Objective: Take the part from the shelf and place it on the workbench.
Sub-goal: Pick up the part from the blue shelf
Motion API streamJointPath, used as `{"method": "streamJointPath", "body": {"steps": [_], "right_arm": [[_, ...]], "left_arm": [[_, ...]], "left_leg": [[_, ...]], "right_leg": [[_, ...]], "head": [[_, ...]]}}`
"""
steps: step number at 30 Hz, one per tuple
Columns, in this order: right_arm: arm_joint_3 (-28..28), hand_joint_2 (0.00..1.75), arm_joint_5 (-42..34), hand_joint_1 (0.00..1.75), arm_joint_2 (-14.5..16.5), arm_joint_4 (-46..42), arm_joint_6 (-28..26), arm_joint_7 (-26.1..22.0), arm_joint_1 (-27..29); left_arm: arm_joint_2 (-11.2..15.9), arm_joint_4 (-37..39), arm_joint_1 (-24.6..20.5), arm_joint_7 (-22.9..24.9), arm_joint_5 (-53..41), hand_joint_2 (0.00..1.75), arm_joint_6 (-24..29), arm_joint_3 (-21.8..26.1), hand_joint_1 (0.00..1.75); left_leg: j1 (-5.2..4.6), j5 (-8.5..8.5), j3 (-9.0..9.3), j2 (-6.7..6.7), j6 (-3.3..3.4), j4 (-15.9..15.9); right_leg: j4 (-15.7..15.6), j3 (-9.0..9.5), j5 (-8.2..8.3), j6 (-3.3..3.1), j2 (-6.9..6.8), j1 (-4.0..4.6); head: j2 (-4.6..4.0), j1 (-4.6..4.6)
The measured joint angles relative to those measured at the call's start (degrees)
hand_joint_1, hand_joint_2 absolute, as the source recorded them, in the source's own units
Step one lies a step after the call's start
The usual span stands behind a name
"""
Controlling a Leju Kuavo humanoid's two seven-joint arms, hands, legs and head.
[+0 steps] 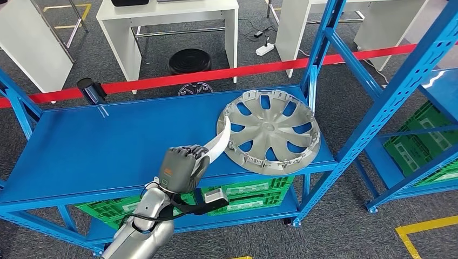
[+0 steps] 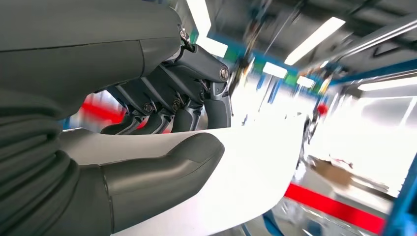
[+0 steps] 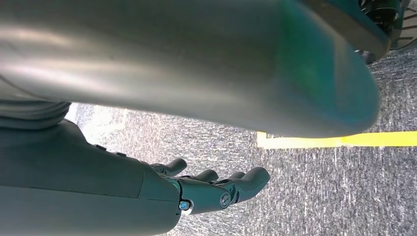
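While fingers (image 2: 196, 115) clamp white part (image 1: 219, 141)

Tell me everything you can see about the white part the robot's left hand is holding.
The white part is a broad, smooth sheet, plastic by the look of it, curving gently along its length. The left hand grips its near end, thumb on one face and fingers on the other. From there it rises over the blue shelf towards the silver hubcap, its far end meeting or overlapping the hubcap's rim; whether they touch is unclear.
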Motion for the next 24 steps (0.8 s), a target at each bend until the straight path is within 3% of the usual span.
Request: {"method": "streamJointPath", "body": {"steps": [3,6,9,13,15,20,24], "right_arm": [[-0.3,0.00,0.3,0.00,0.0,0.0,0.0,-0.1,0.0],[-0.5,0.00,0.7,0.00,0.0,0.0,0.0,-0.3,0.0],[-0.8,0.00,1.2,0.00,0.0,0.0,0.0,-0.1,0.1],[-1.0,0.00,1.4,0.00,0.1,0.0,0.0,0.0,0.1],[-1.2,0.00,1.3,0.00,0.2,0.0,0.0,-0.1,0.1],[-1.6,0.00,0.9,0.00,0.7,0.0,0.0,-0.8,0.2],[-1.8,0.00,1.5,0.00,1.0,0.0,0.0,-0.5,0.2]], "left_arm": [[-2.5,-2.1,2.7,-8.8,13.1,1.75,-6.0,3.2,1.75],[-4.0,-5.0,4.8,-14.7,26.0,1.75,-15.7,4.2,1.75],[-4.6,-8.2,7.0,-18.4,38.2,1.75,-27.4,4.3,1.75],[-5.2,-12.3,8.5,-19.8,50.7,1.75,-41.0,4.2,1.75],[-5.5,-13.9,8.7,-19.8,52.7,1.75,-44.0,3.7,1.75],[-5.7,-17.0,8.9,-20.1,53.3,1.75,-44.7,1.5,1.75],[-5.8,-18.6,8.9,-20.4,60.6,1.75,-52.4,-0.4,1.75]], "left_leg": [[0.00,0.00,0.00,-0.03,0.01,0.0],[0.00,0.00,0.00,-0.03,0.01,0.0],[-0.01,0.00,0.00,-0.01,0.01,0.0],[-0.01,0.00,0.00,-0.03,0.01,0.0],[-0.01,0.00,0.00,-0.02,0.01,0.0],[-0.01,0.00,0.00,-0.02,0.01,0.0],[-0.02,-0.01,0.00,-0.03,0.02,0.0]], "right_leg": [[0.0,0.02,-0.01,0.02,-0.04,0.00],[0.0,0.04,-0.02,0.03,-0.06,0.00],[0.0,0.01,-0.02,0.03,-0.04,-0.01],[0.0,0.02,-0.04,0.06,-0.05,-0.03],[0.0,0.02,-0.04,0.06,-0.04,-0.03],[0.0,0.02,-0.04,0.06,-0.04,-0.02],[0.0,0.02,-0.04,0.06,-0.04,-0.03]], "head": [[0.00,0.00],[0.00,0.00],[0.00,-0.01],[0.00,0.01],[0.00,0.00],[0.00,0.01],[0.00,0.01]]}}
